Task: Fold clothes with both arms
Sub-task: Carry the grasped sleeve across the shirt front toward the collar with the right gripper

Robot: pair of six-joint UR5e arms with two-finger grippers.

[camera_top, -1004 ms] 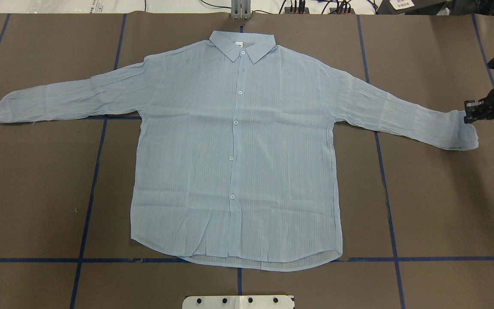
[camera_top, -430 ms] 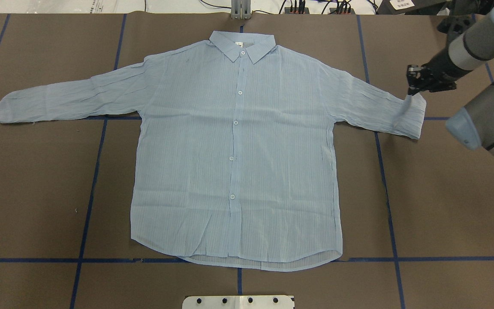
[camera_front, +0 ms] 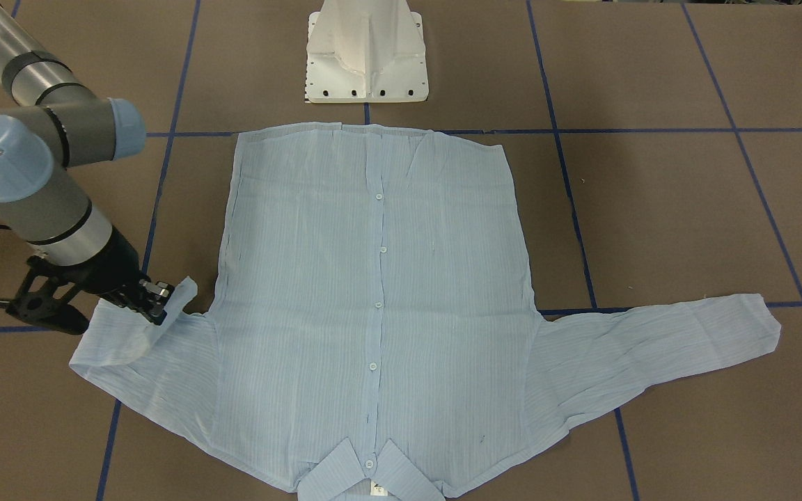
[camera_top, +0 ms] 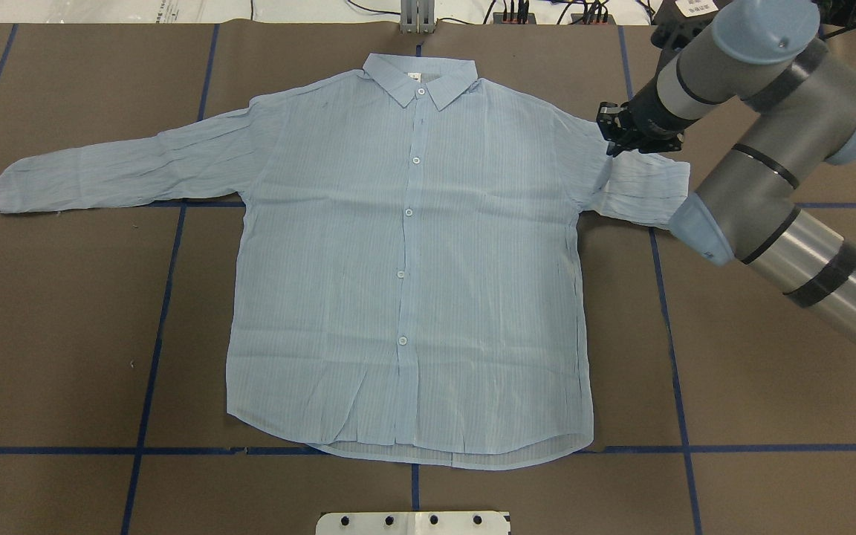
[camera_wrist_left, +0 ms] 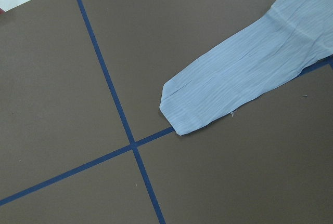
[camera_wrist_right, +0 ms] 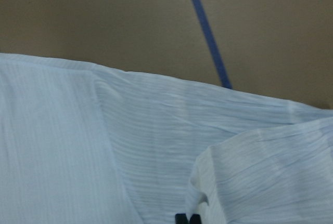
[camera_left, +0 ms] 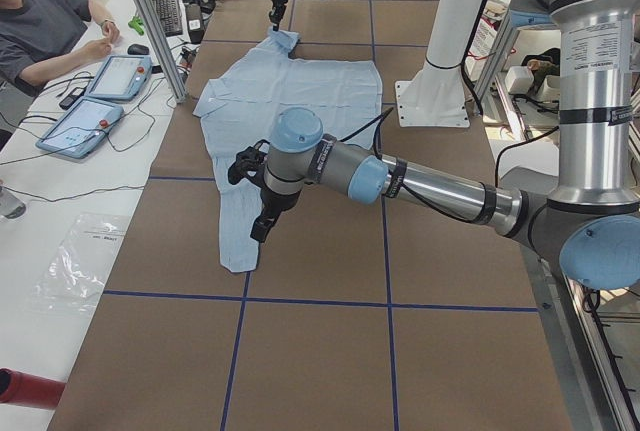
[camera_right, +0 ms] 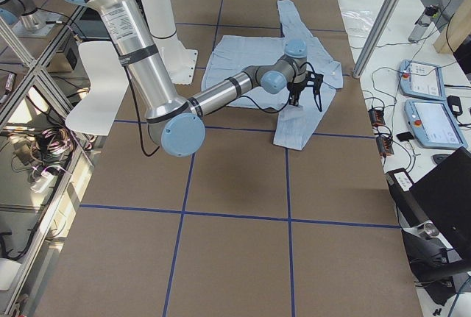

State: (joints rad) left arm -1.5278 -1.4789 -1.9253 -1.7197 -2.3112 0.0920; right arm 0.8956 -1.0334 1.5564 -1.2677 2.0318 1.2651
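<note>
PLACE: robot lab | RIG: two jointed robot arms [camera_left: 420,181], white pedestal [camera_front: 366,56] bolted on brown table [camera_top: 770,371] | MARKS: blue tape grid [camera_top: 154,349] across table | FRAME: aluminium posts [camera_left: 150,21] at table edge | BENCH: white bench [camera_left: 60,251] alongside with pendants [camera_left: 82,123], keyboard [camera_left: 165,11], laptop [camera_right: 441,184] | STAFF: person [camera_left: 45,26] seated at bench

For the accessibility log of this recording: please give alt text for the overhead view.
A light blue button-up shirt lies flat, front up, on a brown table marked with blue tape lines. The right arm's pincer holds one sleeve by its end, folded back toward the shoulder; the other sleeve lies stretched out.
</note>
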